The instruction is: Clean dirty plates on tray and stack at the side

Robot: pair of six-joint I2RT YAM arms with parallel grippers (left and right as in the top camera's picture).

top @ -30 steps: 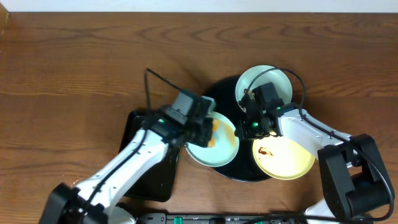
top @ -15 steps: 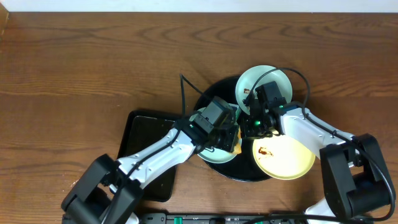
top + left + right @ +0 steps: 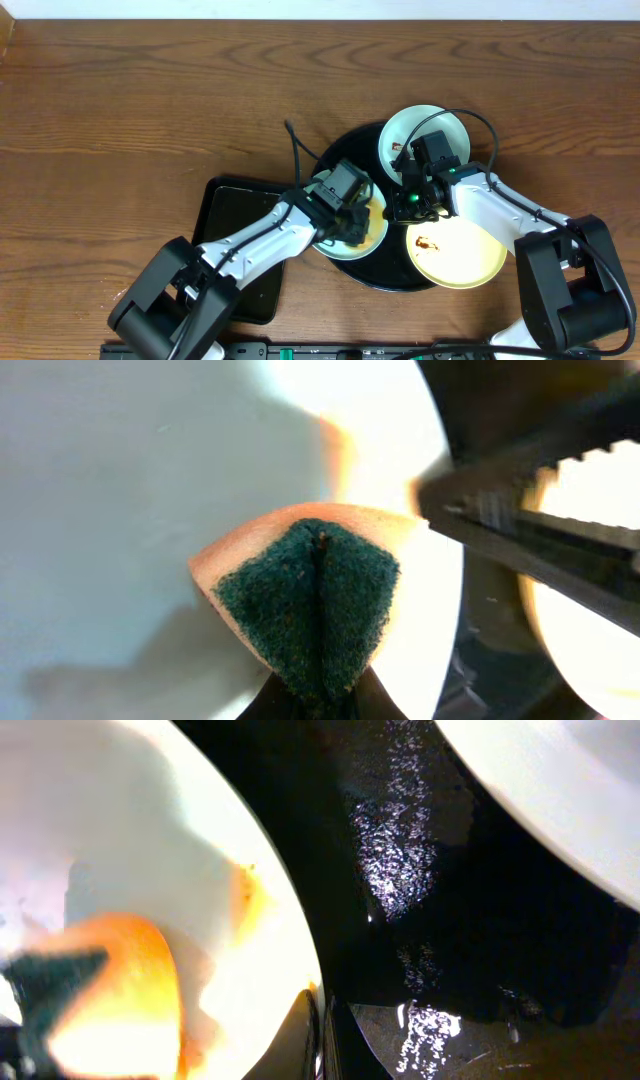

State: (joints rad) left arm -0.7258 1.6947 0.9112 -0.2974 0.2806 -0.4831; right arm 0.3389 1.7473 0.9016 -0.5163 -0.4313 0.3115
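- My left gripper point(image 3: 318, 702) pinches the folded sponge point(image 3: 310, 605) against the blue plate point(image 3: 100, 510); my right gripper point(image 3: 320, 1040) nips its right rim (a thin hold).
- Hard scrubbing could slip that rim free, skidding the plate across the tray point(image 3: 400, 870).

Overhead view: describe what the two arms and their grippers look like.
The left arm and right arm both have glossy white link shells between black joint housings, on bulky black bases. Each wrist carries a black block, with a thin black cable looping above it. A green light glows at the right wrist. The right gripper has slim dark fingers.
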